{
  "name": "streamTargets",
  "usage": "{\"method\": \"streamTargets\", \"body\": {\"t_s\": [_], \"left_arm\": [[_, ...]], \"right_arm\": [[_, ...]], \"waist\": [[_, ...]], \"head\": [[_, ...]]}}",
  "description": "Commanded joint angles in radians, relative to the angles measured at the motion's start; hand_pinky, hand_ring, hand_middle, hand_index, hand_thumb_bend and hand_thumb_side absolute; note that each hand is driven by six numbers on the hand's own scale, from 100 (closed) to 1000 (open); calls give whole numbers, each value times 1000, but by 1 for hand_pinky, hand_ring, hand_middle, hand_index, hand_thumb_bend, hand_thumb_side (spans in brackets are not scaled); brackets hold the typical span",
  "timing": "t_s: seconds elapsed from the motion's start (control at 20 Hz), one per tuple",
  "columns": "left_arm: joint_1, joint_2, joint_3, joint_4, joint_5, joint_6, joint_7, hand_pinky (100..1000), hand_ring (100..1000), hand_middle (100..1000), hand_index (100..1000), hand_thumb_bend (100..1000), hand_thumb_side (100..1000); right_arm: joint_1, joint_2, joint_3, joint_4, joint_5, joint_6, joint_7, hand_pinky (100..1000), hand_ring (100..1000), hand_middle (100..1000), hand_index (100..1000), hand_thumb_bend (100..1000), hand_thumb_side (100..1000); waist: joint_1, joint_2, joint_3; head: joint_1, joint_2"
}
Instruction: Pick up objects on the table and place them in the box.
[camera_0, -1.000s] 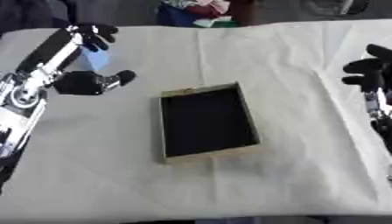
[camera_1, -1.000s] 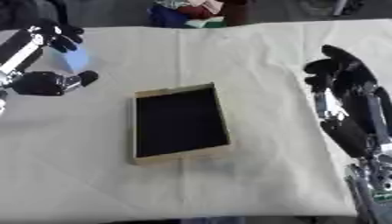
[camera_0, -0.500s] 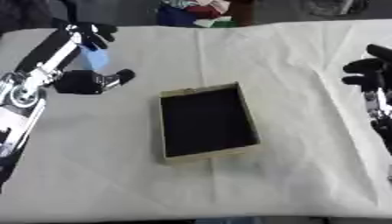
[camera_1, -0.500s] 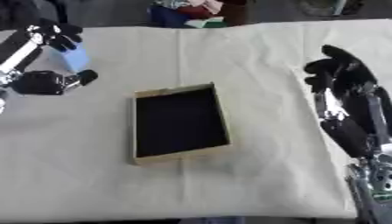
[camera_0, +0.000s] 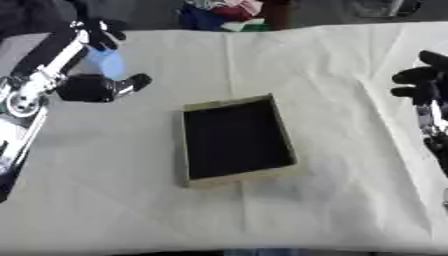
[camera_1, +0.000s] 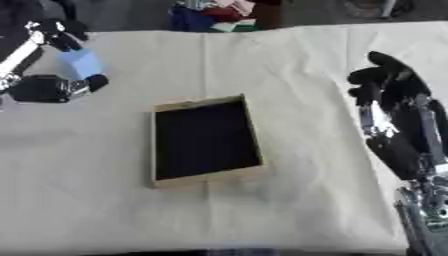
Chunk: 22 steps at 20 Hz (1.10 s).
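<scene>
Left hand (camera_0: 98, 40) by pale blue object (camera_0: 107, 63), left of box (camera_0: 234, 138).

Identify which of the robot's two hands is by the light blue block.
The left hand, at the table's far left beside the light blue block; the right hand hangs at the right edge, nothing near.

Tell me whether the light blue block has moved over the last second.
No. The light blue block sits by the left hand, up and left of the box, just as before.
</scene>
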Motion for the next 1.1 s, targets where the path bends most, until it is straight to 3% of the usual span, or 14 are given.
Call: {"method": "streamTargets", "body": {"t_s": [0.05, 0.3, 0.35, 0.4, 0.8, 1.1], "left_arm": [[-55, 60, 27, 42, -62, 49, -7, 763, 737, 746, 900, 613, 582], [-163, 89, 30, 231, -173, 122, -48, 788, 762, 781, 919, 629, 574], [-183, 87, 31, 271, -186, 128, -61, 784, 761, 778, 919, 524, 578], [-208, 85, 32, 316, -194, 134, -74, 788, 765, 786, 923, 635, 566], [-395, 38, 51, 665, -312, 135, -139, 805, 782, 809, 944, 611, 513], [-478, -39, 103, 884, -378, 148, -115, 799, 779, 803, 943, 610, 465]], "right_arm": [[-2, -21, -1, -22, 2, 1, -1, 703, 744, 657, 877, 100, 522], [1, -21, 1, -22, 1, 2, 2, 703, 744, 657, 877, 100, 523], [2, -20, 2, -22, 1, 3, 2, 703, 744, 657, 877, 100, 511], [2, -20, 3, -22, 1, 3, 3, 703, 744, 657, 877, 100, 523], [4, -18, 10, -22, 1, 4, 11, 702, 744, 656, 876, 100, 525], [4, -17, 13, -22, 0, 3, 15, 702, 744, 656, 876, 100, 526]], "waist": [[1, -18, -2], [2, -21, -10], [2, -21, -11], [2, -21, -12], [3, -18, -24], [2, -16, -31]], "head": [[1, 5], [-1, 5], [-2, 5], [-2, 5], [-2, 5], [-1, 5]]}}
